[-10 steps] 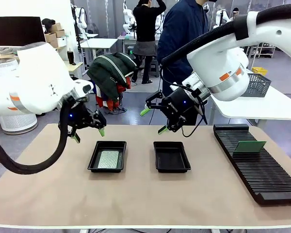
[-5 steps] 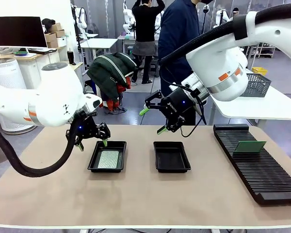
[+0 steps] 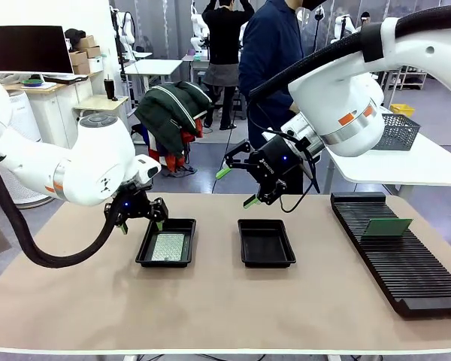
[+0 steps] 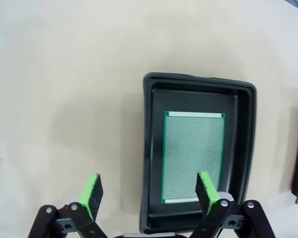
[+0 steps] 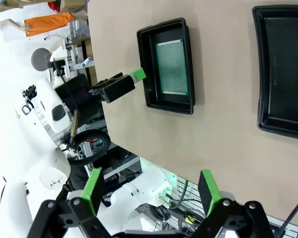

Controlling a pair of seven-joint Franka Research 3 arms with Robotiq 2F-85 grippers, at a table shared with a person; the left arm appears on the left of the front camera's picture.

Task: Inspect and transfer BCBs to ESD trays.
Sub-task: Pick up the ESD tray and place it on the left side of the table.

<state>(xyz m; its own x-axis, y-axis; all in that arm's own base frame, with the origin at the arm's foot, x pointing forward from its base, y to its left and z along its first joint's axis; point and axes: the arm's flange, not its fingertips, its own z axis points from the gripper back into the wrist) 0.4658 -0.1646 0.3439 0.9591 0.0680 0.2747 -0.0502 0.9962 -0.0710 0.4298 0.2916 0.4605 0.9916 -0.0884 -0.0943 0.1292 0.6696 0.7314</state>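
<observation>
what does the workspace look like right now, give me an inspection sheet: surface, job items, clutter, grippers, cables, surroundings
surface: tan table, no spills seen.
job's things: left tray holds one green board lying flat; right tray is empty; a second board stands on edge in the black slotted rack on the robot's right.
clutter: nothing seen.
grippers: left gripper open, empty, hovering by the left tray's outer edge; right gripper open, empty, raised beyond the right tray.
cables: black hose hangs in a loop under the left arm; another hose runs along the right arm.
surroundings: person in dark clothing at the far side; grey mesh basket on a neighbouring white table.
</observation>
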